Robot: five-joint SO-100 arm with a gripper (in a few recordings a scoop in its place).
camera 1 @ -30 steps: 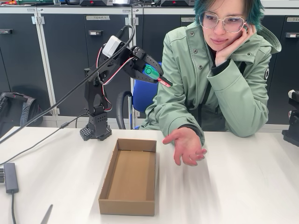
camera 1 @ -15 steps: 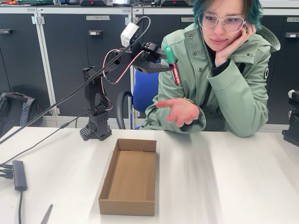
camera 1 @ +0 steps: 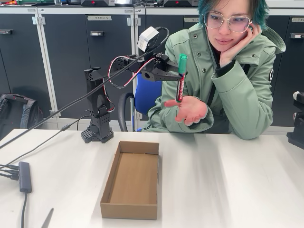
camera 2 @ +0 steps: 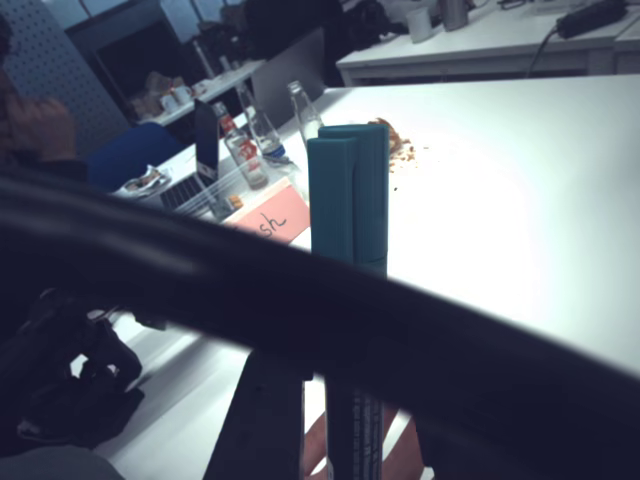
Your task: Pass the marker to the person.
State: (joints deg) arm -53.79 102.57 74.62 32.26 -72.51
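Step in hand: the handover itself. In the fixed view the gripper (camera 1: 176,74) is raised well above the far edge of the table (camera 1: 247,180) and pinches the marker (camera 1: 181,78) just below its green cap, so that the marker hangs nearly upright, cap uppermost. Its lower end stands directly over, and appears to touch or almost touch, the upturned open hand (camera 1: 188,110) of the person (camera 1: 228,80) seated behind the table's far edge. The wrist view shows the same cap (camera 2: 348,190) from the side, with the barrel running down toward the palm.

Next move, as a judgement: the claw should spread only once the person's fingers are closing on the barrel; released sooner, the marker could tip off the palm and fall toward the cardboard box (camera 1: 132,180) lying open near the table's middle.

Writing: the reddish label on the barrel carries lettering, seemingly "edding 300". A pink card (camera 2: 270,217) in the wrist view shows handwritten letters, seemingly "sh"; the remainder is hidden.
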